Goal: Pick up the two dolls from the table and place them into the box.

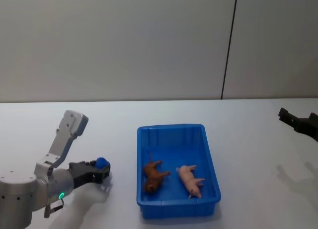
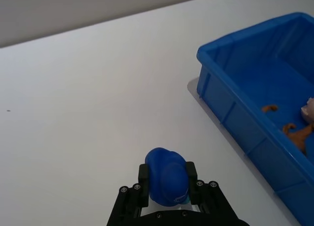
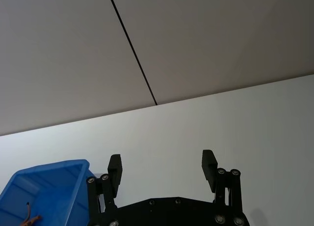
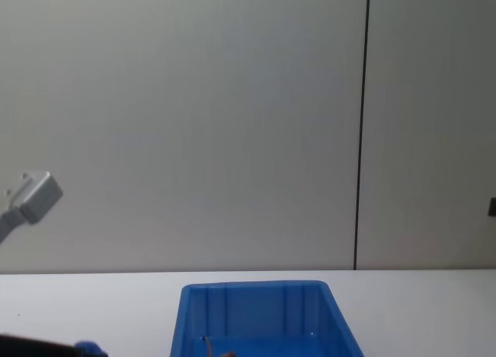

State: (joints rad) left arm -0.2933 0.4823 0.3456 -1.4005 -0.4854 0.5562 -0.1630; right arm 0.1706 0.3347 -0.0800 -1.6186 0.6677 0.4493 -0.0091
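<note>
The left gripper (image 1: pixel 102 168) hangs low over the table (image 1: pixel 248 119) near its left front edge, fingers clamped on a small blue ball-shaped object (image 2: pixel 167 176). Just to its right stands the blue box (image 1: pixel 171 129), long axis running front to back. Both dolls already lie inside near the front wall: the orange-brown doll (image 1: pixel 154 176) leftward, the pink pig doll (image 1: pixel 190 180) beside it. The right gripper (image 3: pixel 163 168) hovers spread wide and empty over the table's right edge.
</note>
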